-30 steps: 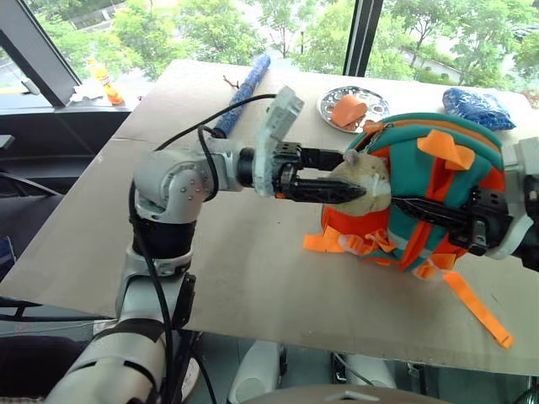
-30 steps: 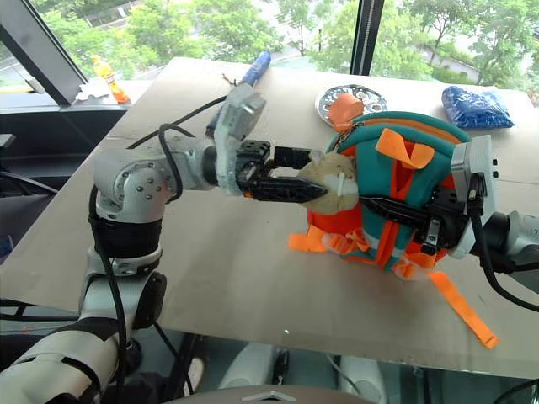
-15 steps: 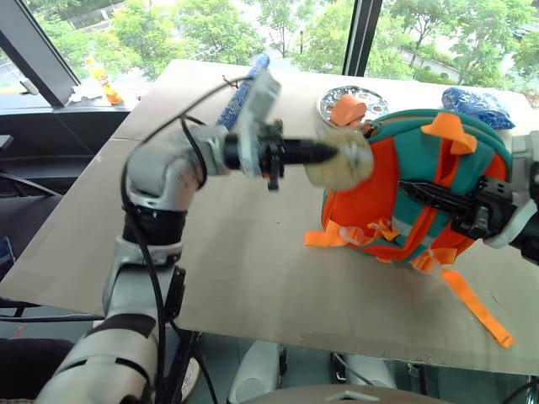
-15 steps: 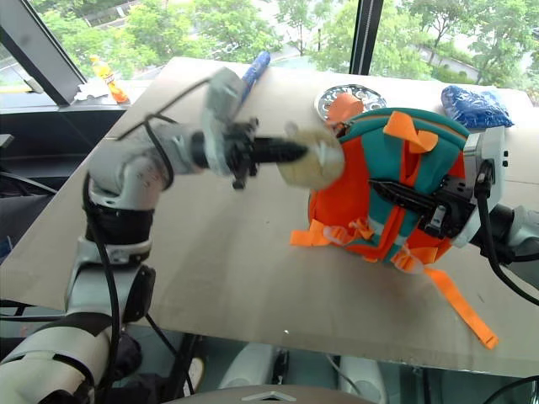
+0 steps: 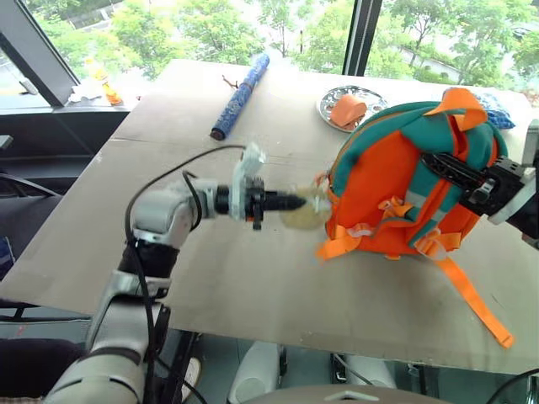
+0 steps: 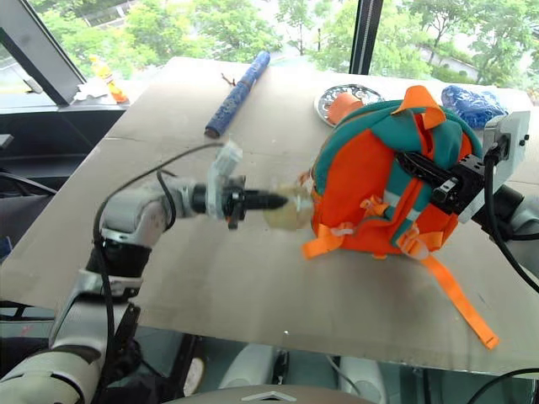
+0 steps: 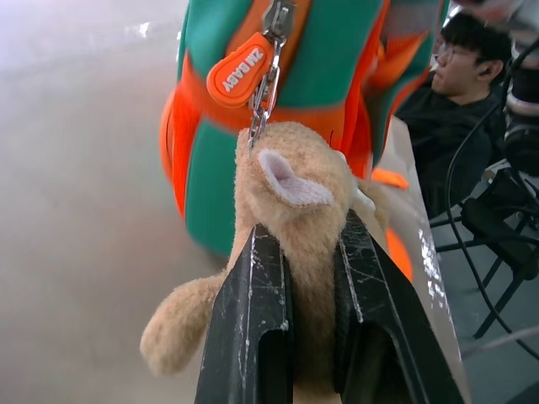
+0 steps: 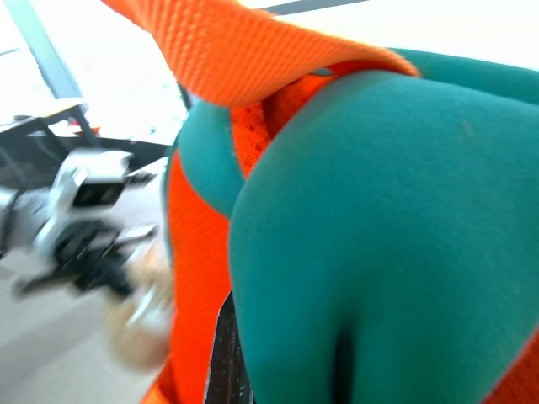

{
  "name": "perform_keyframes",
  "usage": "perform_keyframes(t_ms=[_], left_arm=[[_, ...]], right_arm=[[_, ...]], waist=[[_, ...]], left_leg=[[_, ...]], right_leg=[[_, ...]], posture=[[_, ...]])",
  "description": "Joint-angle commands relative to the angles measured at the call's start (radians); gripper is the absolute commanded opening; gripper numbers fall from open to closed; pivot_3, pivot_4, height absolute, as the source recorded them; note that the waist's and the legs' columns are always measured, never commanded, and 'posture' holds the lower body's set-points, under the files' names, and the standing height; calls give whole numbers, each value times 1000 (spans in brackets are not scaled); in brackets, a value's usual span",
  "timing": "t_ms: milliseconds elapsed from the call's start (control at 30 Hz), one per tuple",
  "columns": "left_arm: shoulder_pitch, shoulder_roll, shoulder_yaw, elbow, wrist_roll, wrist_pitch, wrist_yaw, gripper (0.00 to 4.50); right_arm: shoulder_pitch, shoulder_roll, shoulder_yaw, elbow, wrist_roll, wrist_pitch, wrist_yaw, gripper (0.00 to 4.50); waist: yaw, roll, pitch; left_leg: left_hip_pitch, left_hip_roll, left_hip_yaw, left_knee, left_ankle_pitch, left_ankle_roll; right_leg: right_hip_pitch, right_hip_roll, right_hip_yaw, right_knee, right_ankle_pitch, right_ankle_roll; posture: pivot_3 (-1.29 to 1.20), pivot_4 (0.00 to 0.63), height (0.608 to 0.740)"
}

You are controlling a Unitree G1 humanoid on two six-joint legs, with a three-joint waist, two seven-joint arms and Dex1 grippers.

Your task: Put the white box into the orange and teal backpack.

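I have the left tool [image 7: 307, 337] clamped on the tan plush toy [image 7: 295, 219], its two black fingers [image 7: 253, 328] pressed against the toy's sides. The toy hangs by a short metal chain [image 7: 263, 97] from an orange zipper tag [image 7: 240, 69] on the orange and teal backpack [image 5: 396, 181]. In the head views the left arm reaches level across the middle of the tabletop [image 5: 253, 286], the toy just beside the backpack's lower left side.

The backpack stands upright toward the right side of the tabletop, its orange back panel and straps facing me, one long orange webbing strap [image 5: 472, 299] trailing toward the near right corner. My right tool [image 5: 459, 172] is closed on the backpack's upper right part, at the teal shoulder strap, its fingers [image 5: 442, 164] lying across the fabric.

Toward the far edge a round metal plate [image 5: 358, 101] holds an orange piece [image 5: 345, 109], just behind the backpack. A blue roll [image 5: 240, 94] lies slantwise near the far left corner, and a blue speckled bag [image 6: 472, 105] sits at the far right edge.

I cannot make out the white box anywhere. A seated person [image 7: 459, 93] shows beyond the tabletop in the left wrist view.
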Motion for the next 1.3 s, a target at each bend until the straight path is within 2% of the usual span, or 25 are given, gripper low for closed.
perform_keyframes(t_ms=[33, 133, 367, 500, 600, 700, 867, 1000, 1133, 1167, 1233, 1300], left_arm=[[51, 24, -40, -33, 58, -28, 10, 13], [81, 32, -64, -34, 97, -61, 17, 13], [38, -14, -2, -42, 34, -55, 27, 13], [-43, -60, 146, -41, -102, 33, 71, 1825], [-89, -82, 186, -39, -104, 19, 124, 3312], [-143, -112, 213, -21, -90, -9, 177, 4463], [-184, -143, 220, -31, -82, -46, 222, 4463], [-162, -140, 211, -69, -71, -68, 244, 4463], [-119, -165, 211, -116, -62, -119, 276, 4463], [-112, -168, 209, -127, -55, -131, 287, 4500], [-98, -159, 201, -156, -56, -124, 292, 4500], [-87, -141, 206, -185, -90, -91, 273, 4500]], right_arm=[[-18, 7, -61, 6, -18, -32, -35, 0], [-14, 8, -64, 1, -21, -26, -35, 0], [-6, 10, -96, -20, -7, -42, -19, 0], [-16, -16, -178, -43, 38, -50, -6, 0], [-29, -51, -237, -34, 18, -58, -4, 0], [-57, -91, -250, -5, -53, -80, 5, 0], [-96, -125, -184, 44, -181, -110, 74, 0], [5, -90, -162, -76, -108, -41, 93, 0], [205, -57, -114, -167, -174, -8, 101, 0], [230, -46, -126, -166, -201, -22, 91, 546], [296, -50, -152, -182, -258, -48, 119, 954], [355, -43, -201, -203, -249, -47, 145, 1839]], waist=[[-1, 0, 0], [-5, 0, 0], [-4, 0, 0], [-3, 0, 0], [-4, 0, 0], [-5, 0, 0], [-6, 0, 0], [-6, 0, 0], [-3, 0, 0], [-3, 0, 0], [-3, 0, 0], [-2, 0, 0]], left_leg=[[0, 0, 0, 0, 0, 0], [0, 0, 0, 0, 0, 0], [1, 0, 1, 0, 0, 0], [-1, 0, 0, 1, 0, 0], [-1, 0, 0, 0, 0, 0], [-1, 0, 1, 0, 0, 0], [-1, 0, 2, -1, 0, 0], [-1, 0, 1, -2, 0, 0], [-1, 1, 1, -2, 0, 0], [-1, 0, 1, -1, 0, 0], [-1, 0, 2, 0, 0, 0], [0, -1, 2, 1, 0, 0]], right_leg=[[0, 0, 0, 0, 0, 0], [0, 0, 0, 0, 0, 0], [0, 0, 0, 1, 0, 0], [-1, 0, -1, 0, 0, 0], [-1, 0, -1, 0, 0, 0], [-1, 0, 0, 0, 0, 0], [-1, 0, 0, 0, 0, 0], [-2, 0, 0, 0, 0, 0], [-2, 0, 0, 0, 0, 0], [-1, -1, 0, 0, 0, 0], [-1, -1, 1, 0, 0, 0], [0, -1, 1, 1, 1, 1]], posture=[[0, 150, 731], [0, 150, 731], [0, 150, 731], [0, 150, 731], [0, 150, 731], [0, 150, 731], [0, 150, 731], [0, 150, 731], [0, 150, 731], [0, 150, 731], [0, 150, 731], [0, 150, 731]])
